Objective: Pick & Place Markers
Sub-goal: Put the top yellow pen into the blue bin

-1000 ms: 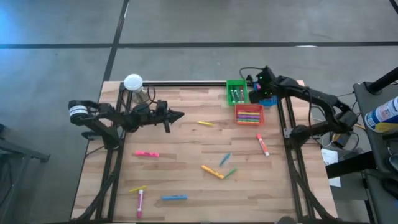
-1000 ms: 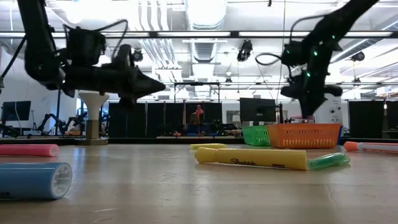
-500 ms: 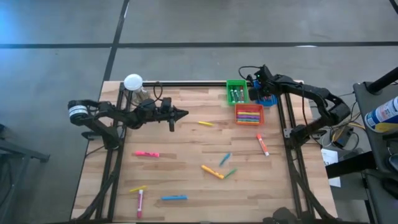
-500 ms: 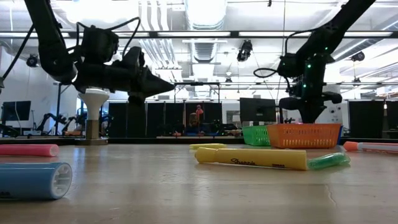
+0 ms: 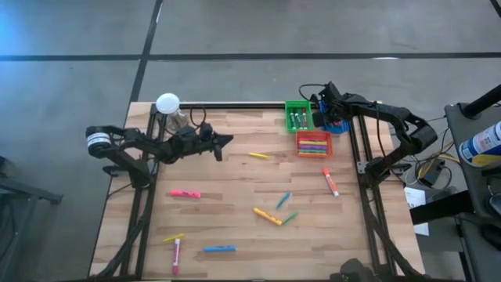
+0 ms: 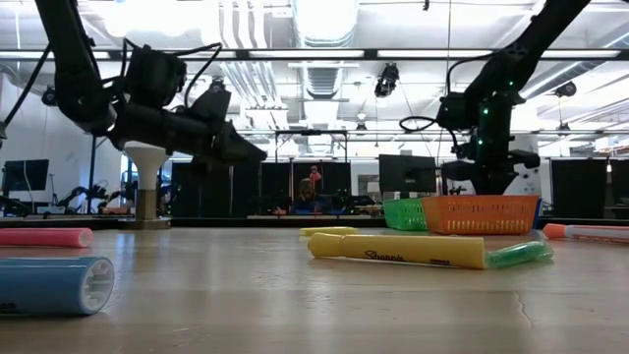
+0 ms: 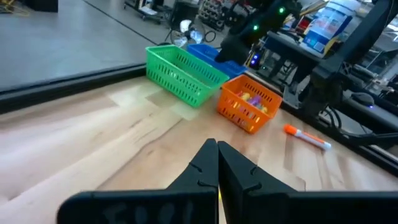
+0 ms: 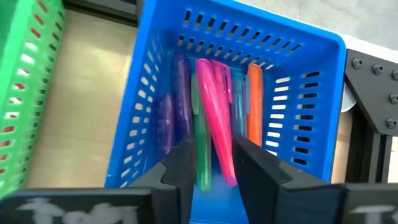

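Right gripper (image 8: pixel 211 163) hangs right over the blue bin (image 8: pixel 311 81) at the table's far right corner, fingers parted, nothing pinched between them. Below the gap lie a pink marker (image 8: pixel 217 112) and a green marker (image 8: pixel 200 134), down in the bin with a purple marker (image 8: pixel 180 93) and an orange marker (image 8: pixel 254 102) alongside. Just beside it sits the green bin (image 5: pixel 297 116) with markers inside, and in front of that the orange bin (image 5: pixel 313 143), also loaded.

Left gripper (image 7: pixel 217 163) floats above the table (image 5: pixel 235 204) on the far left side, fingers pressed together, empty. Loose on the wood: a yellow marker (image 5: pixel 258 156), a red-and-white marker (image 5: pixel 330 182), a pink one (image 5: pixel 185 193), a blue one (image 5: pixel 219 249).
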